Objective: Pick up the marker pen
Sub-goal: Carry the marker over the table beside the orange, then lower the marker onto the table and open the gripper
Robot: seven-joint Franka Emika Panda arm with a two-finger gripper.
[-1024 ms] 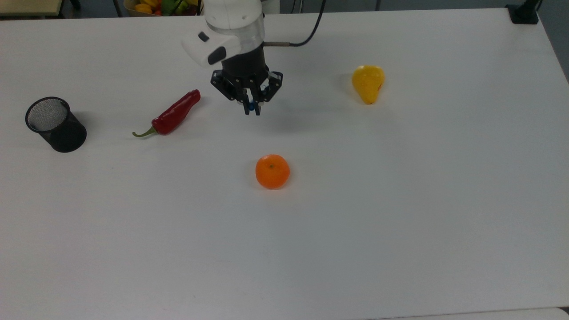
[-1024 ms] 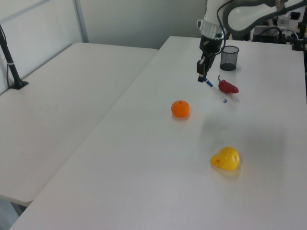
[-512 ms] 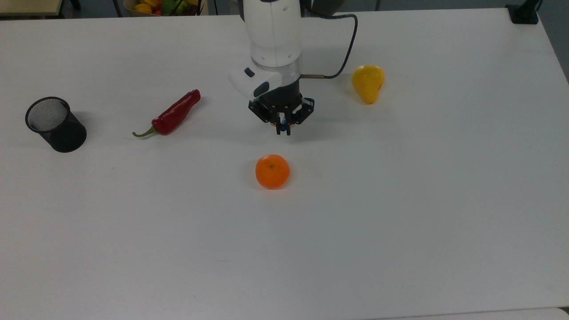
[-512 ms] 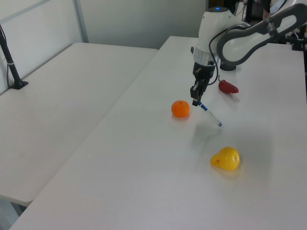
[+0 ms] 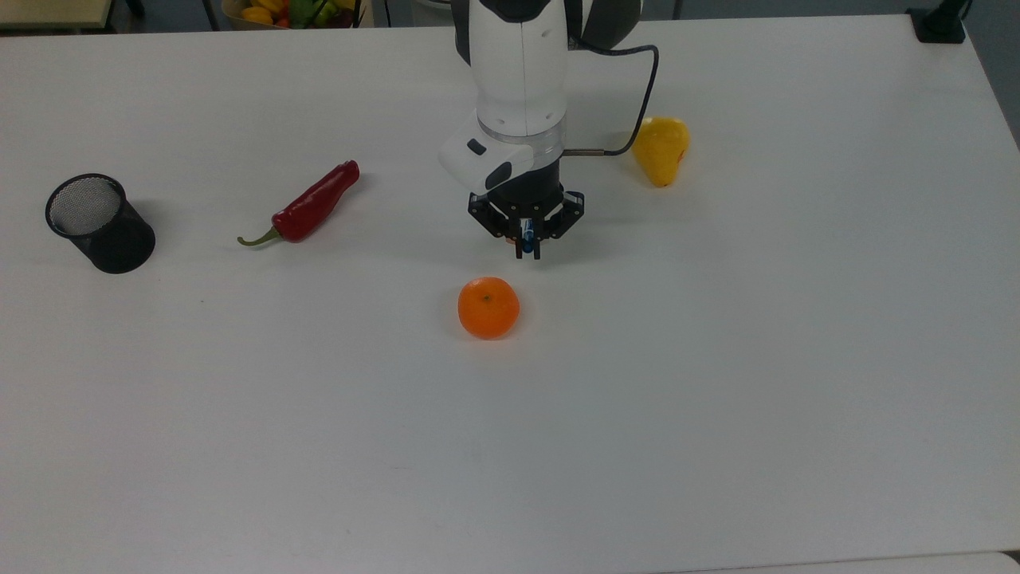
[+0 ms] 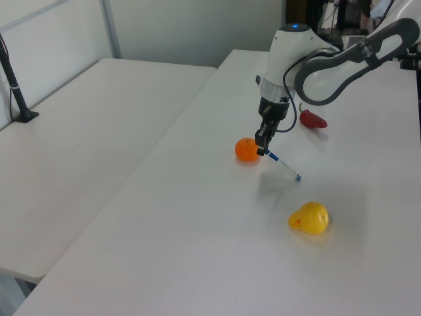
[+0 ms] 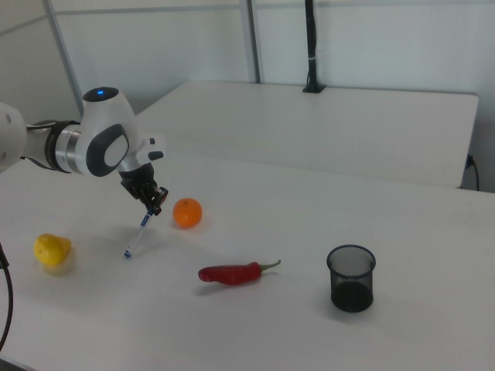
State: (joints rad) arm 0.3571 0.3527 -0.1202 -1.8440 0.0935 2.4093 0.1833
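My gripper (image 5: 527,249) (image 6: 262,151) (image 7: 154,208) is shut on the marker pen (image 6: 283,166) (image 7: 137,233), a slim white barrel with a blue cap held between the fingers. The pen hangs slanted below the gripper, its small blue tip lowest, above the white table (image 5: 717,383). From above, a speck of its blue cap (image 5: 527,233) peeks out between the fingers. The gripper hovers just behind the orange (image 5: 488,307) (image 6: 247,149) (image 7: 186,212) in the top view, between the red chilli (image 5: 306,205) and the yellow pear (image 5: 661,150).
A black mesh pen cup (image 5: 99,222) (image 7: 351,277) stands at the top view's left edge. The chilli (image 7: 230,273) (image 6: 312,119) and pear (image 6: 309,218) (image 7: 51,250) lie on the table. A fruit bowl (image 5: 279,11) sits beyond the far edge. A second table (image 6: 79,131) adjoins.
The arm has carried the pen from near the chilli toward the top view's right and nearer, stopping just behind the orange. The grip on the pen is unchanged.
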